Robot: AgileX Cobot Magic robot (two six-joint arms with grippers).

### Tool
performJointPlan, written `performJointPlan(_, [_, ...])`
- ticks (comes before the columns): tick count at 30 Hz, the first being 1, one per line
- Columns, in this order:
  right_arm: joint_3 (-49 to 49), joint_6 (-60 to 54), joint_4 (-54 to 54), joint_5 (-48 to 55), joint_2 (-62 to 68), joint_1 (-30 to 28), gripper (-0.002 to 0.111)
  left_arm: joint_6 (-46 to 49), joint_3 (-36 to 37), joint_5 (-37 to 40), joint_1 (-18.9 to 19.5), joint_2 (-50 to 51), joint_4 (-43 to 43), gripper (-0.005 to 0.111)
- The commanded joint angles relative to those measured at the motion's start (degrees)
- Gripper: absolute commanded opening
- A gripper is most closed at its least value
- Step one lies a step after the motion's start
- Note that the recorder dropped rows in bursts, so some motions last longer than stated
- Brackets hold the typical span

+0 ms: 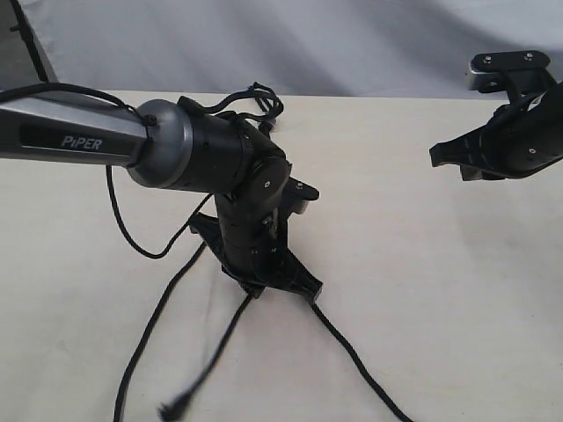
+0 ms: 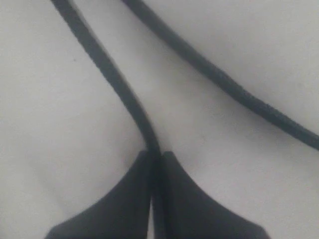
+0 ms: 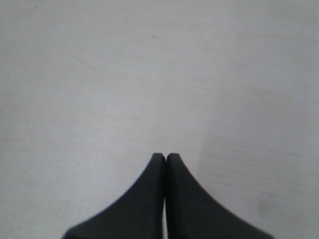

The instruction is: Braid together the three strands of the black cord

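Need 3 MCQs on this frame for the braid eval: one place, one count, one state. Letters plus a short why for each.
1. Where is the right gripper?
A) over bare table
B) on a strand
C) on the cord's loop

2. How many strands does the left wrist view show?
A) one
B) two
C) three

3. What state is the left gripper in?
A) wide open
B) shut on nothing
C) shut on a strand

Answers:
1 A: its wrist view shows only tabletop beyond the shut tips.
2 B: there is the pinched strand and a second strand lying apart from it.
3 C: the pinched strand runs straight into the closed jaws.
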Motion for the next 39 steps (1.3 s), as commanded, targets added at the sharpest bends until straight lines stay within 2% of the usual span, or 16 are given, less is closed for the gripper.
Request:
performJointPlan(1, [0.0, -0.7, 0.4, -0.2, 0.1, -0.1, 0.0, 2.8, 1.1, -2.3, 0.2, 2.4, 0.1, 0.0])
performJointPlan(4, [0.0, -0.7, 0.4, -0.1, 0.1, -0.1, 0.0, 4.3, 1.1, -2.8, 0.7, 1.9, 0.5, 0.0])
performJointPlan(7, [0.0, -0.7, 0.4, -0.1, 0.1, -0.1, 0.0, 4.3, 1.1, -0.8, 1.2, -0.7, 4.7, 0.0])
performJointPlan(11, [0.0, -0.7, 0.4, -0.6, 0.1, -0.1, 0.0, 4.0, 1.1, -0.3, 4.3, -6.5, 6.3, 0.0])
performJointPlan(16, [0.0, -0.7, 0.4, -0.8, 0.1, -0.1, 0.0, 4.4, 2.2, -0.1, 12.3, -10.3, 6.6, 0.0])
performJointPlan(20, [0.0, -0.7, 0.4, -1.1, 0.2, -0.1, 0.0, 4.4, 8.0, -4.8, 18.9, -9.3, 6.6, 0.0])
performJointPlan(24, [0.0, -0.7, 0.4, -1.4, 0.4, -0.1, 0.0, 5.0, 14.8, -12.4, 23.0, -8.8, 6.6, 0.0])
performJointPlan(26, [0.0, -0.7, 0.4, -1.9, 1.0, -0.1, 0.0, 5.0, 16.8, -13.8, 24.1, -8.8, 6.6, 0.0])
performJointPlan(29, [0.0, -0.7, 0.4, -2.9, 1.9, -0.1, 0.0, 5.2, 17.3, -10.6, 23.7, -8.8, 5.3, 0.0])
performJointPlan(33, [0.0, -0.7, 0.4, -2.9, 2.1, -0.1, 0.0, 13.0, 17.3, -6.7, 21.1, -9.4, -4.5, 0.0])
performJointPlan(37, [0.0, -0.7, 0.4, -2.9, 2.1, -0.1, 0.0, 23.5, 17.3, -4.9, 15.8, -11.8, -14.8, 0.0])
performJointPlan(39, [0.0, -0.7, 0.4, -2.9, 2.1, -0.1, 0.0, 24.5, 17.3, -4.7, 13.0, -13.6, -14.9, 0.0])
